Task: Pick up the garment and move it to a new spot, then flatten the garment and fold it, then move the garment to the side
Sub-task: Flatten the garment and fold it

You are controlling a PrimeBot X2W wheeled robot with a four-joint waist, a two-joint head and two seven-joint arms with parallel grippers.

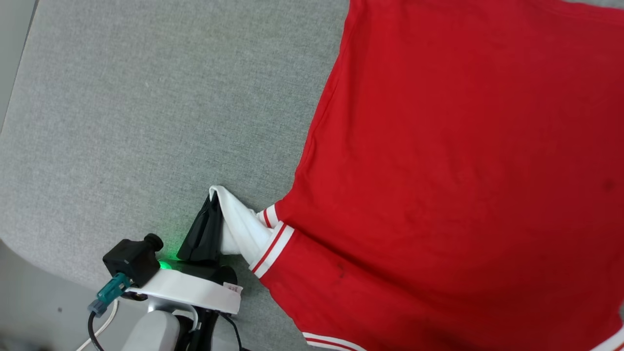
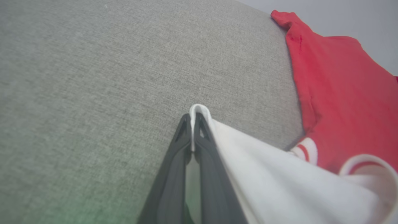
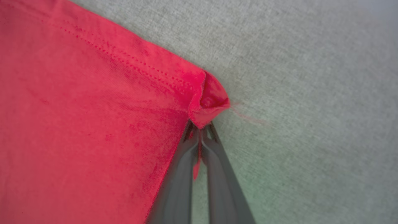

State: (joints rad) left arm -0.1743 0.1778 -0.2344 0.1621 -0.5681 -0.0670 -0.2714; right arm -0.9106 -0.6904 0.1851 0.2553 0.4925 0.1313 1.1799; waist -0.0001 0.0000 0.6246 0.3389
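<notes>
Grey surface takes the left of the head view; at lower left the left gripper is pinched tight on the tip of the white sleeve, which is drawn out leftward from the shirt. The shirt lies spread flat and red over the right of the frame, running past its edges. In the left wrist view the sleeve edge folds over the closed fingertips at centre. In the right wrist view the right gripper is clenched on a bunched red corner at centre, red cloth to its left, bare grey to its right
</notes>
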